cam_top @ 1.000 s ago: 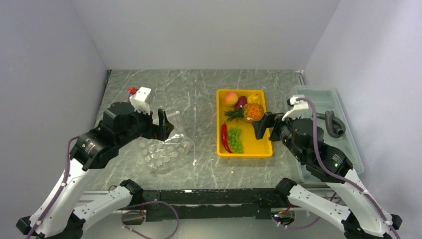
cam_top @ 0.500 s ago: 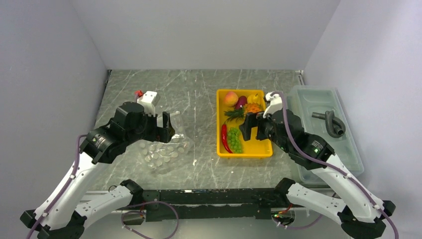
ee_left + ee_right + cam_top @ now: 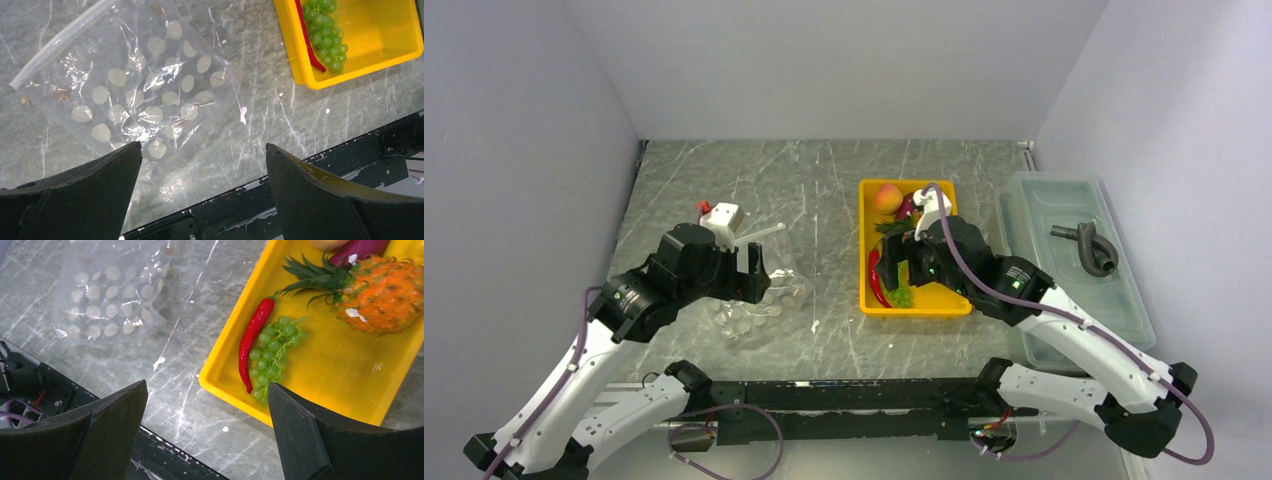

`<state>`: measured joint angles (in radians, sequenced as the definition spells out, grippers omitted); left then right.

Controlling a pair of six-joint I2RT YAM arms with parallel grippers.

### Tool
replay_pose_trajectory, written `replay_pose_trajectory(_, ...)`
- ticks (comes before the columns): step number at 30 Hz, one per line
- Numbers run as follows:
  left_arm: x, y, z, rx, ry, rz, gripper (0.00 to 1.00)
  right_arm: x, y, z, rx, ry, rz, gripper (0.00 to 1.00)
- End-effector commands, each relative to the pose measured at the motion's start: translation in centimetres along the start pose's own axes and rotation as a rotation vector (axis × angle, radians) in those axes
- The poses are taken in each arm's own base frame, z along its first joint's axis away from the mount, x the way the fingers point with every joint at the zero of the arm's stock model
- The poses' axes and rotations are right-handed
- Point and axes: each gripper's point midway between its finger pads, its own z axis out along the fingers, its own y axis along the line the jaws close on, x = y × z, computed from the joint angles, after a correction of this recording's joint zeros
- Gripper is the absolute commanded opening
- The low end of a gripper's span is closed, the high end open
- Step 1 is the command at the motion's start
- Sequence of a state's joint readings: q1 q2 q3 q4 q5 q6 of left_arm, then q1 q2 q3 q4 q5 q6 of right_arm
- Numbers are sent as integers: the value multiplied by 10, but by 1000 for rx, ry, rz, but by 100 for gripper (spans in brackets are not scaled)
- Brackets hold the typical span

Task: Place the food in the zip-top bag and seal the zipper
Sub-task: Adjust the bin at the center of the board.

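Note:
The zip-top bag lies flat and empty on the marble table, with white dots on clear plastic. Its zipper runs along the far edge. My left gripper hangs open above the bag's middle, holding nothing. The food sits in the yellow tray: peach, pineapple, purple piece, red chilli and green grapes. My right gripper is open and empty over the tray's near left edge, one finger close to the grapes.
A translucent bin holding a grey hose piece stands right of the tray. The black front rail runs along the table's near edge. Bare marble separates bag and tray.
My right arm has swung left from the tray's right side to above its near left part. My left gripper has shifted slightly nearer over the bag. Both stay open.

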<state>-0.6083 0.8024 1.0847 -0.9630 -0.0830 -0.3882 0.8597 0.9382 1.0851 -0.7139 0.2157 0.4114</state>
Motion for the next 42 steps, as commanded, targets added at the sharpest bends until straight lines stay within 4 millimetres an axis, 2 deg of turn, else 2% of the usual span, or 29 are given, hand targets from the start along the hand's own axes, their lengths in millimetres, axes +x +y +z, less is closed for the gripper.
replay_pose_trajectory(1, -2, -6, -3, 44, -46, -23, 100, -14, 13, 11, 6, -50, 21, 93)
replay_pose_trajectory(9, 7, -9, -4, 94, -67, -10, 100, -1, 18, 46, 102, 8, 12, 88)
replay_pose_trajectory(23, 12, -18, -3, 158, -75, -1, 100, 19, 14, 117, 282, 76, 54, 67)
replay_pose_trajectory(27, 12, -22, -6, 188, -88, 2, 100, 26, 8, 141, 333, 96, 42, 62)
replay_pose_trajectory(32, 9, -16, -14, 166, -126, -8, 100, 39, -1, 165, 365, 142, 45, 56)
replay_pose_trajectory(42, 6, -12, -22, 159, -172, -8, 100, 63, -19, 196, 406, 207, 69, 51)
